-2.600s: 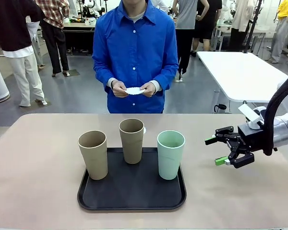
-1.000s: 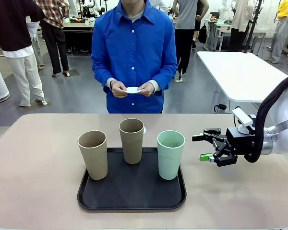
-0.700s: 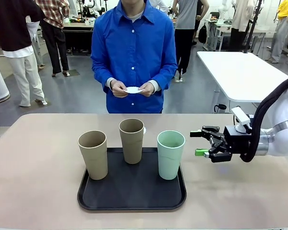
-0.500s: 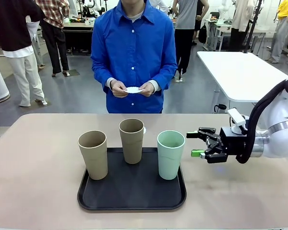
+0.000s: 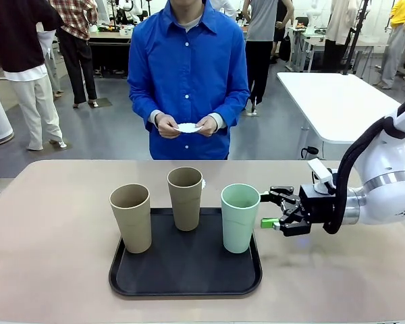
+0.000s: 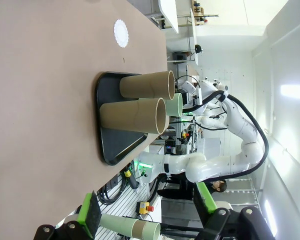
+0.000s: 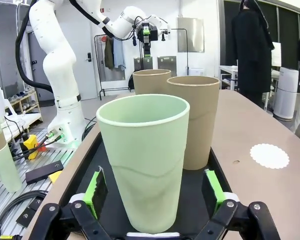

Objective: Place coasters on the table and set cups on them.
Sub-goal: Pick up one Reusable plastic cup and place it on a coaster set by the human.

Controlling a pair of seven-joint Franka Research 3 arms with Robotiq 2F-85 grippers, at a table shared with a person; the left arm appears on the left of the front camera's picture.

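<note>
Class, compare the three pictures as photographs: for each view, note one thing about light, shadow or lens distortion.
Front view: even overhead light, no hard shadows on the table. Left wrist view: the picture is rolled sideways, and the wall is washed out white. Right wrist view: the wide lens makes the near green cup loom larger than the brown cups behind it, and all are sharp.
</note>
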